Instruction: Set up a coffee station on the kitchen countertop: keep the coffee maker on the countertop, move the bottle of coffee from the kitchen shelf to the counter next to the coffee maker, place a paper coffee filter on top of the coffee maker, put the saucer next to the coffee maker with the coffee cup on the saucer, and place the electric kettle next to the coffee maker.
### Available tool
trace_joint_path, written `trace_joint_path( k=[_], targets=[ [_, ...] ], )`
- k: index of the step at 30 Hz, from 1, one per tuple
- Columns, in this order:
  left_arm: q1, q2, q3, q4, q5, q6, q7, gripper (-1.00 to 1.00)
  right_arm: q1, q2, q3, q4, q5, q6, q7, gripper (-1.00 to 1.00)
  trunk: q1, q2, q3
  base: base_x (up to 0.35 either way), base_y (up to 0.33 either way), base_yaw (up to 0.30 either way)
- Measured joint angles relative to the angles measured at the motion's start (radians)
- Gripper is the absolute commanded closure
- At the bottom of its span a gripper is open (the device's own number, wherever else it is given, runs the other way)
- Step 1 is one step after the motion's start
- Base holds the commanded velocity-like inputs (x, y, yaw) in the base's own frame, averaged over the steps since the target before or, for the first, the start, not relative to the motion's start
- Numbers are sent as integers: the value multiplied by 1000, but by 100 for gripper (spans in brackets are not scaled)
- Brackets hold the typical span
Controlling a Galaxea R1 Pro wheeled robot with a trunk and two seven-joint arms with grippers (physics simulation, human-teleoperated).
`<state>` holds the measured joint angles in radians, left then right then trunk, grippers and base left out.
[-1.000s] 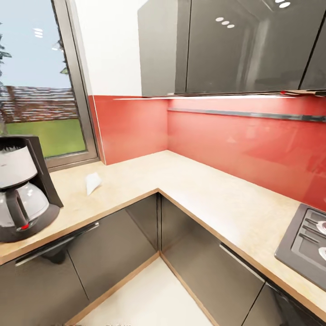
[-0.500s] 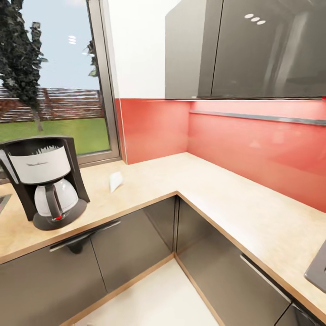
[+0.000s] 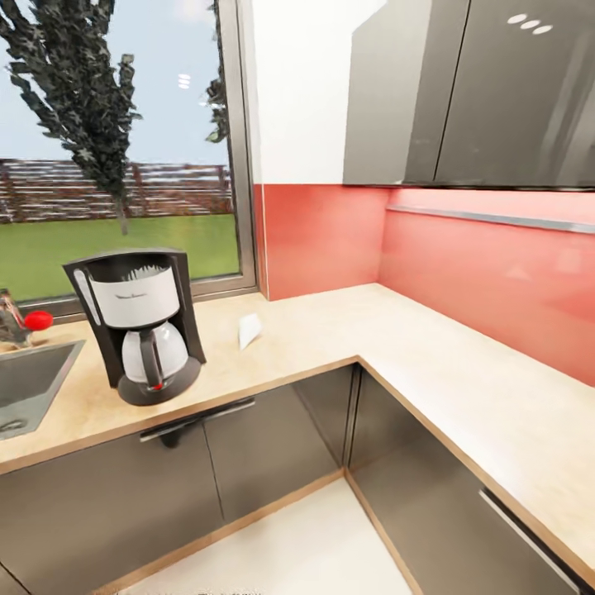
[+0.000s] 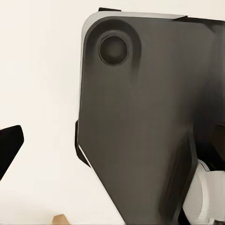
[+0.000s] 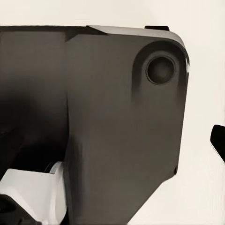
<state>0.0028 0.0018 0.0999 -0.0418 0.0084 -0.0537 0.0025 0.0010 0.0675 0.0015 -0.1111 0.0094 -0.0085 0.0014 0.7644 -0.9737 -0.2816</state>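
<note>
Here the coffee maker (image 3: 147, 324) (upright) stands beside the paper coffee filter (image 3: 249, 330).

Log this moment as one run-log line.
phase: in transit | coffee maker upright on kitchen countertop beside sink | white paper coffee filter on countertop right of it | hands: state unclear

Loads of bare desk (image 3: 463, 372) right of the coffee maker (image 3: 142, 324), only the paper coffee filter (image 3: 249, 330) sits near it. Sink (image 3: 33, 382) on its other side, upper cabinets (image 3: 487, 91) overhead.
</note>
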Motion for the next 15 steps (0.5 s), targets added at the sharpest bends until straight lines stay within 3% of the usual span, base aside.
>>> trace_joint_path(
  k=[15],
  targets=[
    [0,0,0,0,0,0,0,-100,0,0,0,0,0,0,0,-100,-58,105,47,0,0,282]
  ],
)
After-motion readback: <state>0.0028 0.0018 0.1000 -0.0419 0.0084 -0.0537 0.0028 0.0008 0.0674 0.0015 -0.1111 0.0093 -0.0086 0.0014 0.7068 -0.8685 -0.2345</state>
